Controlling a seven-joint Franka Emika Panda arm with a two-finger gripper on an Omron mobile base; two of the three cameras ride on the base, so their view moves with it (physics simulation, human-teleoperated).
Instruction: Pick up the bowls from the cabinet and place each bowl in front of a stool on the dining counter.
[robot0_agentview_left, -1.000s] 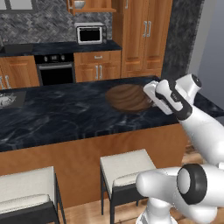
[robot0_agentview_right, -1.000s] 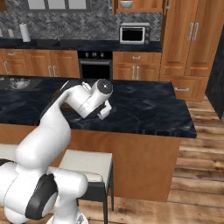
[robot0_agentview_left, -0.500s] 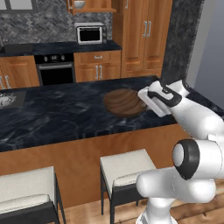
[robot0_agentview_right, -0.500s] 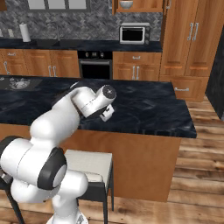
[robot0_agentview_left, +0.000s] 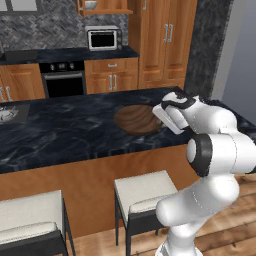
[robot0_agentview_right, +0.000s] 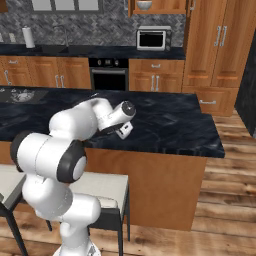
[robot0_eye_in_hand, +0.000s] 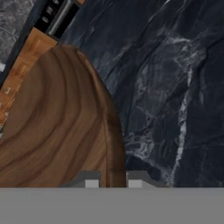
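Since the earlier frames the wooden bowl has travelled leftward over the dining counter, and the arm has folded in closer. The bowl is dark brown, wide and shallow, with curved grain rings. The gripper is nearly closed, pinching the bowl's rim at its right edge. No legible writing or brand marks found.

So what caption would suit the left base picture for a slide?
White robot arm's gripper holds a wooden bowl by its rim at the dining counter, above a stool.
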